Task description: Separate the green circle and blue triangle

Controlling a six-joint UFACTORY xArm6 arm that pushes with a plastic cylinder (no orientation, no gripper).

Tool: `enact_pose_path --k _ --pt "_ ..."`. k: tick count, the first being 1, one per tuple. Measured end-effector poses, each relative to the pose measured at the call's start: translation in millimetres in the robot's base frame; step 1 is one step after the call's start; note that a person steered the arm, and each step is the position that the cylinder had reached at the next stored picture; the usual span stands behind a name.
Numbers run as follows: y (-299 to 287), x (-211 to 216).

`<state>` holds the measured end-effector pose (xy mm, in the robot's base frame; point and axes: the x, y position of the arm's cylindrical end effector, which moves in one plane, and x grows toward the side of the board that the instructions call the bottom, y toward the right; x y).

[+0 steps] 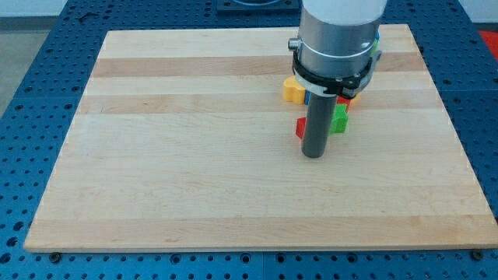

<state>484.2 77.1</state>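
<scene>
Pale wooden board (194, 179) of joined planks lies on a blue perforated metal table (31, 47), filling most of the camera view.

From the view's top edge a grey cylindrical arm housing (338, 35) comes down, ringed by a black collar, and from it hangs the straight dark rod. It stands upright, and my tip (313, 155) rests on the board right of centre. No gripper is fitted, so there is nothing to be wide, narrow or holding.

Blocks cluster around and behind the rod. A small red block (300, 128), shape unclear, sits just at the rod's left side, apparently touching it. A green block (339, 118) sits just at the rod's right side; its outline looks angular rather than round, so whether it is the circle cannot be told. A yellow block (293, 90) lies above the red one, towards the view's top. A sliver of blue block (306, 98) shows between yellow and rod; its shape is hidden. Another red fragment (348, 100) peeks above the green, under the collar.
</scene>
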Motion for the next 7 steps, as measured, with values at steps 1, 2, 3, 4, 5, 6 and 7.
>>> enact_pose_path --k 1,2,3,4,5,6,7 --pt "0 -2" --pt "8 8" --pt "41 22" --pt "102 22" --pt "171 1" --pt "225 -32" --pt "255 -70"
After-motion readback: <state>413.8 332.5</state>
